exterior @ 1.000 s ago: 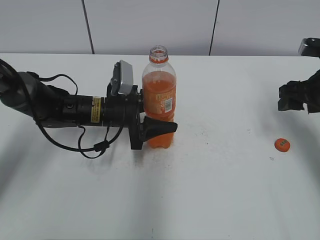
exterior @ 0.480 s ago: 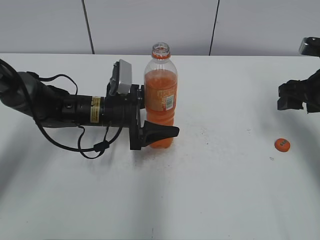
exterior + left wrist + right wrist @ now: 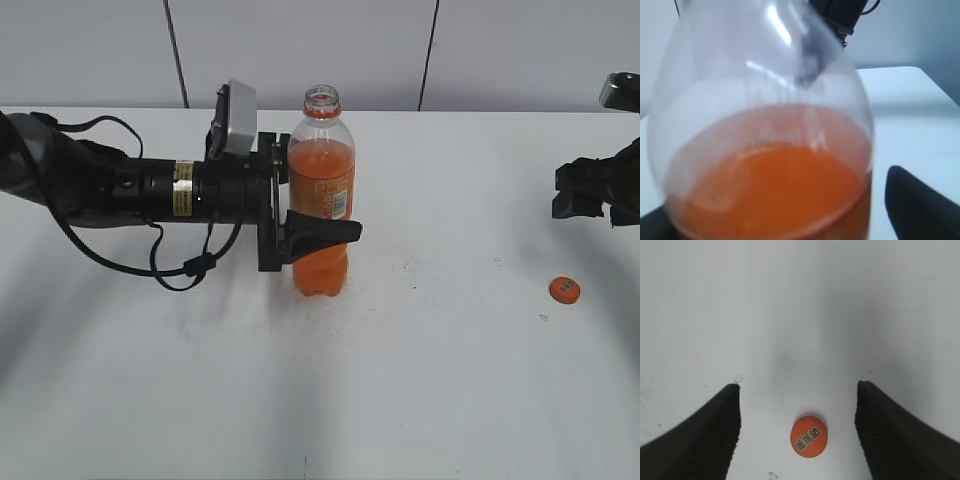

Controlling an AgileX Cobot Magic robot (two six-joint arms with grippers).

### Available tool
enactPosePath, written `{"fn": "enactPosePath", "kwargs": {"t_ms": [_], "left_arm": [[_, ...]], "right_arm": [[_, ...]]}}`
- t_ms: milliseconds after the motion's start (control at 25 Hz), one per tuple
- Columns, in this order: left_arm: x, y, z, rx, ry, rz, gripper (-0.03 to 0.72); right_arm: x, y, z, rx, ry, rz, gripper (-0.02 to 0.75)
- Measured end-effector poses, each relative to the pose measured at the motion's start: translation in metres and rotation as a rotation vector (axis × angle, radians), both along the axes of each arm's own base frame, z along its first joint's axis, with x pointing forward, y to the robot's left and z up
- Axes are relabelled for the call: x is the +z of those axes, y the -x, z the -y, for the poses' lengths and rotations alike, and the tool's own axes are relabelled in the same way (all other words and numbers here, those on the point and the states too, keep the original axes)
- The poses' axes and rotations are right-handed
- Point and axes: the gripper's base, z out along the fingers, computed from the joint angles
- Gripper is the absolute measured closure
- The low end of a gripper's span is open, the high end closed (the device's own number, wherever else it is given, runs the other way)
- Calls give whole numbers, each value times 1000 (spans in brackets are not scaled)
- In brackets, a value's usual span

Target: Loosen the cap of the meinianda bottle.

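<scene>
The meinianda bottle [image 3: 320,200] stands upright at the table's middle, mostly full of orange soda, and its mouth is bare. My left gripper [image 3: 340,230] reaches in from the left and is open around the bottle's middle. In the left wrist view [image 3: 790,222] one finger [image 3: 920,205] stands a little apart from the bottle [image 3: 770,190]. The orange cap [image 3: 565,290] lies flat on the table at the right. My right gripper [image 3: 585,195] is open and empty, hovering above it. In the right wrist view the cap [image 3: 809,435] lies between the spread fingers of the gripper [image 3: 797,389].
The white table [image 3: 420,380] holds nothing else. A grey panelled wall [image 3: 300,50] runs behind it. The left arm's black cable [image 3: 185,270] hangs in a loop below the arm.
The bottle stayed upright. My left gripper rose along it from the lower body to the label height. The right gripper and the cap stayed put.
</scene>
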Motion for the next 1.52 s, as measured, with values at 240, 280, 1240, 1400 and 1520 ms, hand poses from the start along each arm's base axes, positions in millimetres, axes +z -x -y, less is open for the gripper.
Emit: {"fn": "enactPosePath", "kwargs": {"t_ms": [240, 280, 1240, 1400, 1520], "left_arm": [[36, 1, 0, 3, 34, 83, 101], [42, 1, -1, 7, 40, 94, 101], [198, 16, -29, 418, 72, 254, 101], [198, 2, -56, 766, -164, 215, 101], [184, -6, -83, 1058, -354, 100, 101]], "right_arm": [[0, 0, 0, -1, -2, 0, 202], [0, 0, 0, -1, -2, 0, 202], [55, 18, -1, 6, -14, 121, 202], [61, 23, -2, 12, -18, 116, 202], [65, 29, -2, 20, -23, 92, 202]]}}
